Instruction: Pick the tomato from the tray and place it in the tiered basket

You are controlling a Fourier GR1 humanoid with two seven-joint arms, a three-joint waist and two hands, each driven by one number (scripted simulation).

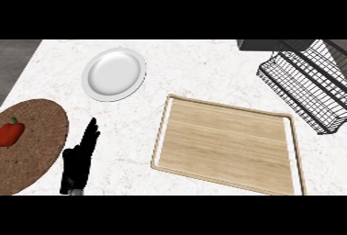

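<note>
Toward the worktop's (pixel 224 64) front-left corner, the left robot hand (pixel 80 156) is resting with its fingers straight and close together, pointing away toward the far edge and holding nothing; the right robot hand is not showing anywhere. Just to the left of that hand a round brown mat (pixel 34 151) is lying against the left edge, and on it, well left of the fingers, a red vegetable (pixel 11 133) is sitting, half cut off by the view. It is looking glossy red with a green stalk and a lobed body, more like a pepper than a tomato. The wooden tray (pixel 227 144) toward the front-right is carrying no tomato, so I cannot tell where one is. The wire tiered basket (pixel 308 78) is standing at the far-right corner, and a white plate (pixel 114 73) is lying far-left.
</note>
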